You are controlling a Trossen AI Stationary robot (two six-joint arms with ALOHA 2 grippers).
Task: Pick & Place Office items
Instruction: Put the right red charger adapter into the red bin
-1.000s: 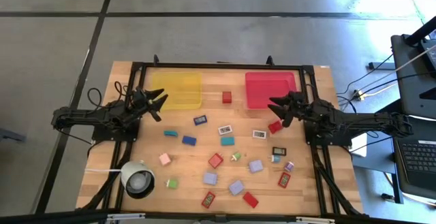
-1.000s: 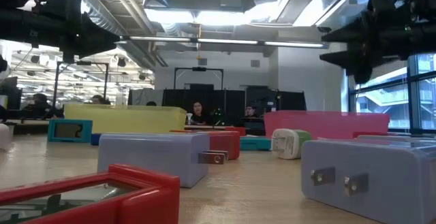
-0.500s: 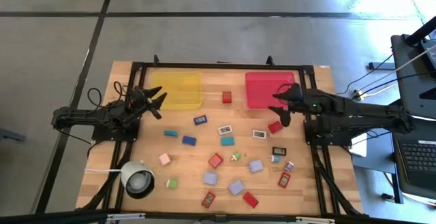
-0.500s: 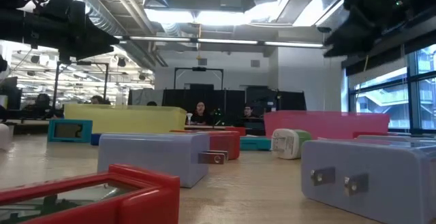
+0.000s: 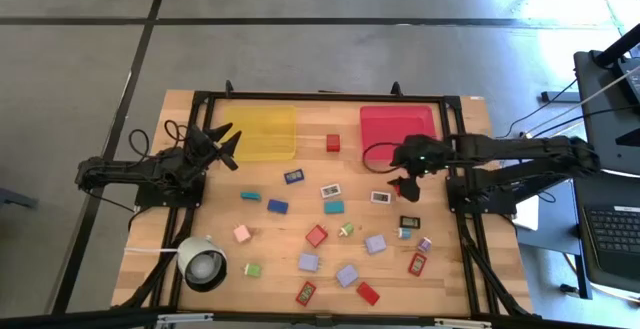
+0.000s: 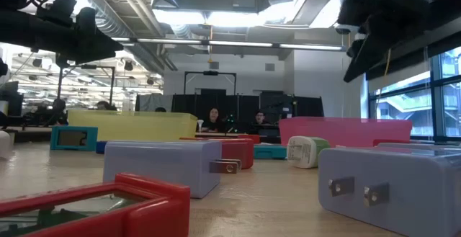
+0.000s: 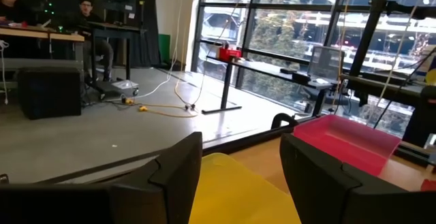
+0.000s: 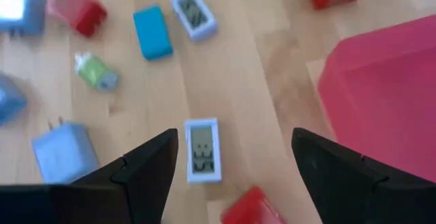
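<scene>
Right hand (image 5: pixel 399 170) open above white block (image 8: pixel 203 150).

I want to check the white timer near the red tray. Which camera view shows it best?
The right wrist view: the white timer lies between the open right gripper fingers, display visible. The high view shows it small, beside the red tray. In the low and left wrist views I cannot find it.

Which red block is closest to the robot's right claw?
The red block just below the right gripper, beside the red tray. The other red ones lie much farther off.
</scene>
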